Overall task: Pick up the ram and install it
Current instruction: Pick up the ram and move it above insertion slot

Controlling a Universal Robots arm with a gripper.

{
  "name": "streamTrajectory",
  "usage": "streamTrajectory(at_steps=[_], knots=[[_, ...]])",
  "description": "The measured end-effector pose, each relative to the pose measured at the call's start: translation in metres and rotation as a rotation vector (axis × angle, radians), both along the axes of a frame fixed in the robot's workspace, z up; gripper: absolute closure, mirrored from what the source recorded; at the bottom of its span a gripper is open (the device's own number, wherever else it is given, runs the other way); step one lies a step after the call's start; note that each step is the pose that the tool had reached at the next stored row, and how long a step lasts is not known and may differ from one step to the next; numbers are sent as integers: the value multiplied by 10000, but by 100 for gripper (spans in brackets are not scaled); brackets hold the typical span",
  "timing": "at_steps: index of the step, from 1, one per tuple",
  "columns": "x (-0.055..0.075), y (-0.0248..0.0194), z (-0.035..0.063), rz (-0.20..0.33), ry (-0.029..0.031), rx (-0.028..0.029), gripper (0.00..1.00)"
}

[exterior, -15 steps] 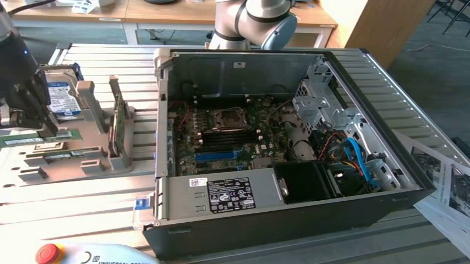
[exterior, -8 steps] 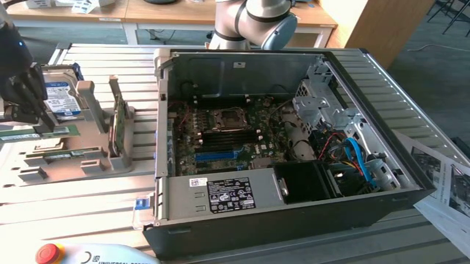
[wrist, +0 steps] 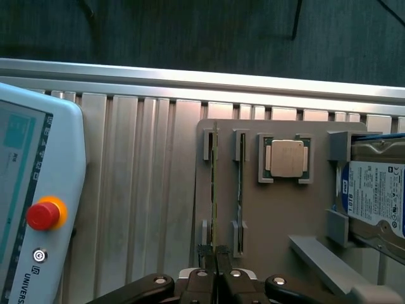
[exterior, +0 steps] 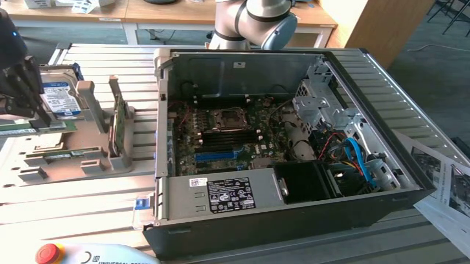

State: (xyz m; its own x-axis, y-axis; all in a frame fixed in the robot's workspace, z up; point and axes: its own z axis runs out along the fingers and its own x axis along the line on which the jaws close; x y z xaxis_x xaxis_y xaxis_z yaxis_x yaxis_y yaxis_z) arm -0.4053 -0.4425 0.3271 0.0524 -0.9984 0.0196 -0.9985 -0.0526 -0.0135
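Observation:
The ram (wrist: 215, 183) is a thin green stick seen edge-on over the outer slot of the grey parts holder (wrist: 278, 215). My gripper (wrist: 215, 254) is shut on its middle, the black fingers (wrist: 201, 278) pressed together around it. In the exterior view the gripper (exterior: 26, 116) hangs at the far left over the holder (exterior: 74, 165), with the green ram (exterior: 45, 127) sticking out sideways from it. A second green stick (wrist: 240, 183) sits in the neighbouring slot. The open computer case (exterior: 411, 187) lies to the exterior view's right, its motherboard (exterior: 220, 137) exposed.
On the holder are a hard drive with a blue label (exterior: 60, 98), an upright green expansion card (exterior: 118, 124) and a square processor chip (wrist: 286, 158). A teach pendant with a red stop button (wrist: 43, 215) lies on the slatted table. Papers (exterior: 441, 181) lie right of the case.

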Motion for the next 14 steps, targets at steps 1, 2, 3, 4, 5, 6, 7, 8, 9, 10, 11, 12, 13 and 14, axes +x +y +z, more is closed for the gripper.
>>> streamTrajectory(at_steps=[1, 2, 3, 4, 5, 6, 7, 8, 9, 10, 11, 12, 13, 14], knots=[[0, 0, 16, 0, 0, 0, 88], [0, 0, 32, 0, -1, 1, 88], [0, 0, 48, 0, 0, 1, 88], [0, 0, 66, 0, -1, 1, 88], [0, 0, 83, 0, 0, 1, 88], [0, 0, 100, -1, -1, 1, 88], [0, 0, 118, -1, -1, 1, 88], [0, 0, 135, -1, 0, 1, 88], [0, 0, 153, -1, 0, 1, 88], [0, 0, 170, -1, 0, 1, 88], [0, 0, 187, -1, 0, 1, 88], [0, 0, 202, 0, 0, 0, 88], [0, 0, 217, 0, -1, 1, 88], [0, 0, 232, -1, 0, 1, 88]])
